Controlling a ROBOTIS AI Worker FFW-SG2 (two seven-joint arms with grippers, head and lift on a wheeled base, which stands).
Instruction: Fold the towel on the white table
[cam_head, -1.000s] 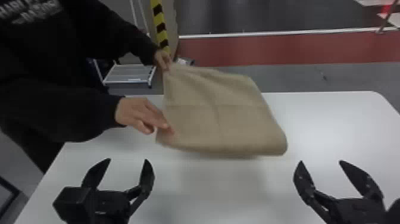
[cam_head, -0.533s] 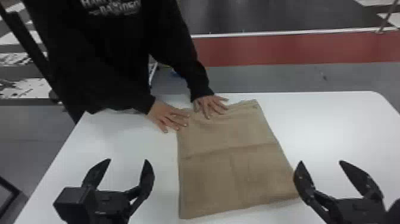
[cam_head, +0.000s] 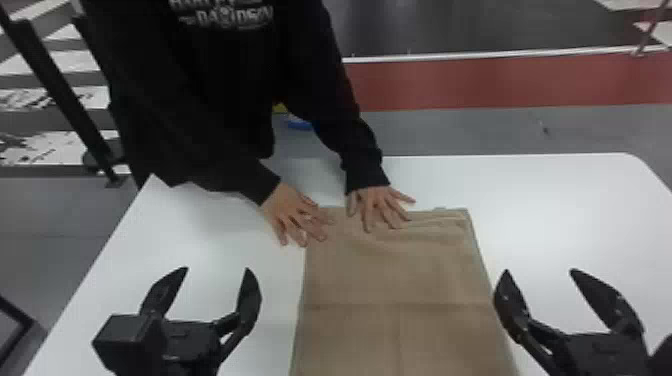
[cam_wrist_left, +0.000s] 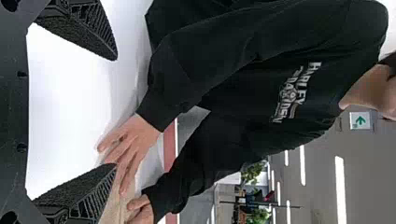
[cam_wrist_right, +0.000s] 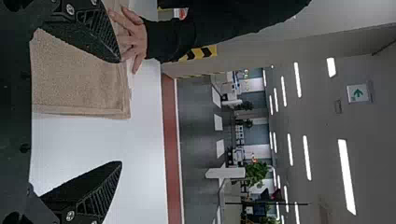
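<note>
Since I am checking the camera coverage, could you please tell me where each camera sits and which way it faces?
Head view: on the robot's head, facing forward and down at the white table and towel; left gripper and right gripper show.
Left wrist view: on the left wrist, facing past its own gripper toward the person's sleeves and both hands.
Right wrist view: on the right wrist, facing past its own gripper over the towel into the room; one hand shows.
Shared: both wrist views catch towel and table.
</note>
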